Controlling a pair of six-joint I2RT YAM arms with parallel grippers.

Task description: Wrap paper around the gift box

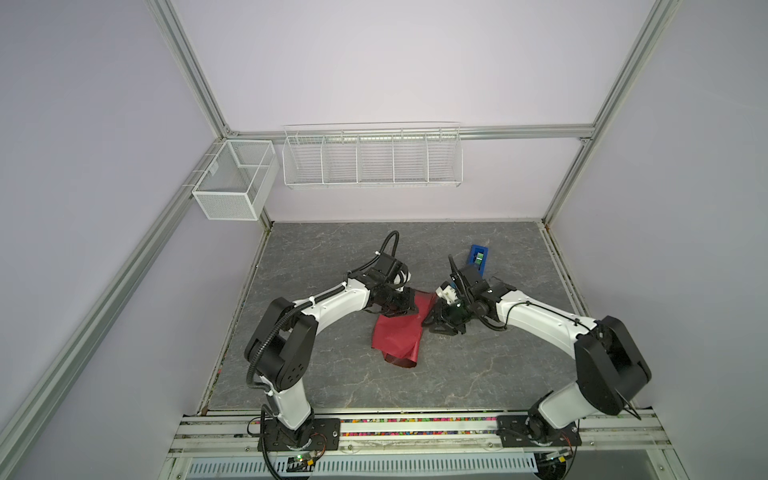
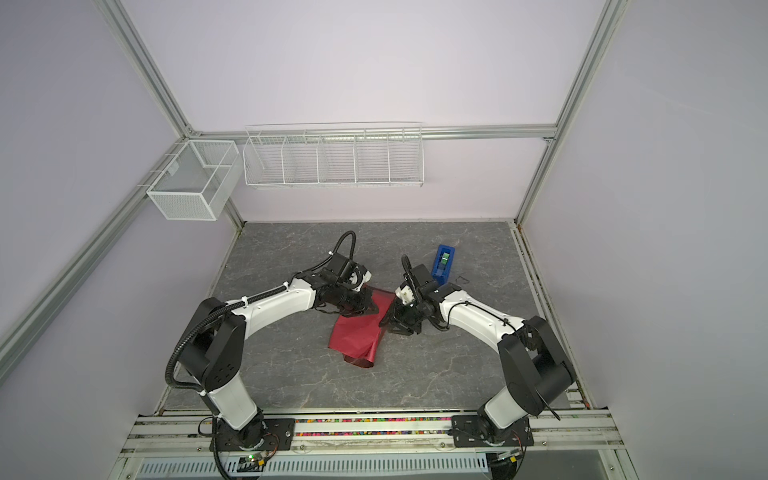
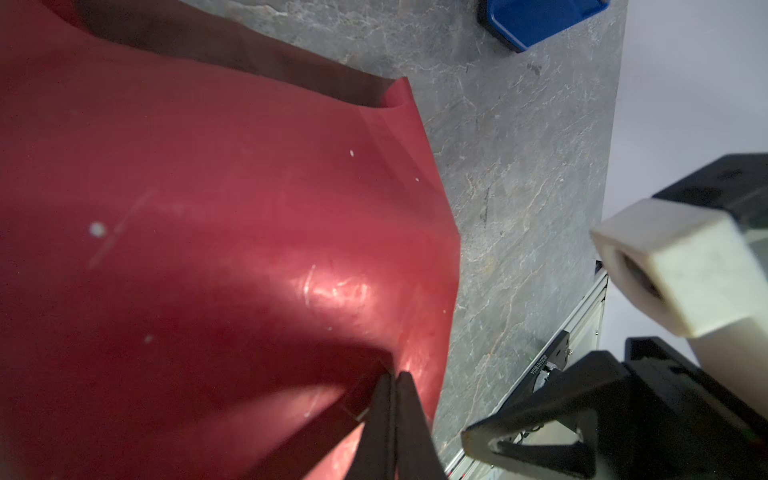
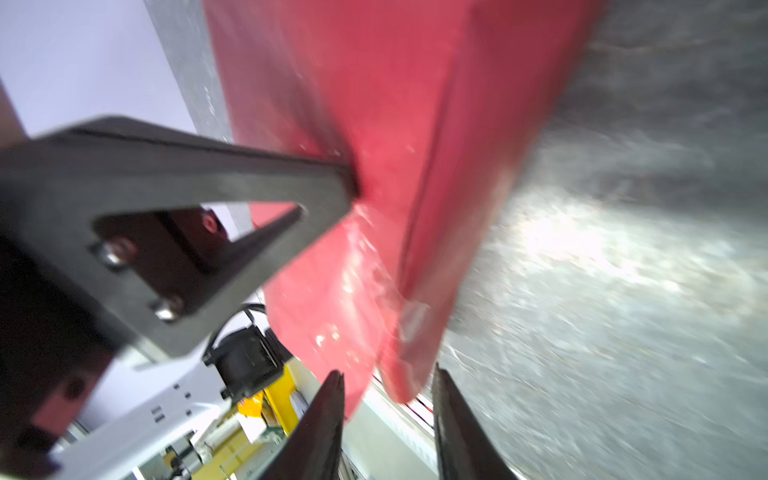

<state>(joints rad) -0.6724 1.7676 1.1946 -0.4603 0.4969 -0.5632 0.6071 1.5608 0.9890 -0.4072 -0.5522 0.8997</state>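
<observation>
- The grey table (image 1: 457,374) carries everything.
- The paper (image 1: 397,332) sits mid-table between the two arms. Its long axis runs from the far side toward the robot bases, with the far end lifted at the claws and the near end curled under.
- The gift box is nowhere in view. It is likely beneath the paper, but I cannot confirm that.
- Left claw (image 3: 392,376): jaws together, apparently pinching a fold of the paper.
- Right claw (image 4: 388,372): jaws apart, with the paper's edge loose between them.
- Danger here: one thin pinch holds the raised end. A sharp tug could tear it or let it slip free, and the flap would flop down.
- The blue tape dispenser (image 1: 478,258) stands apart, beyond the right arm.
</observation>
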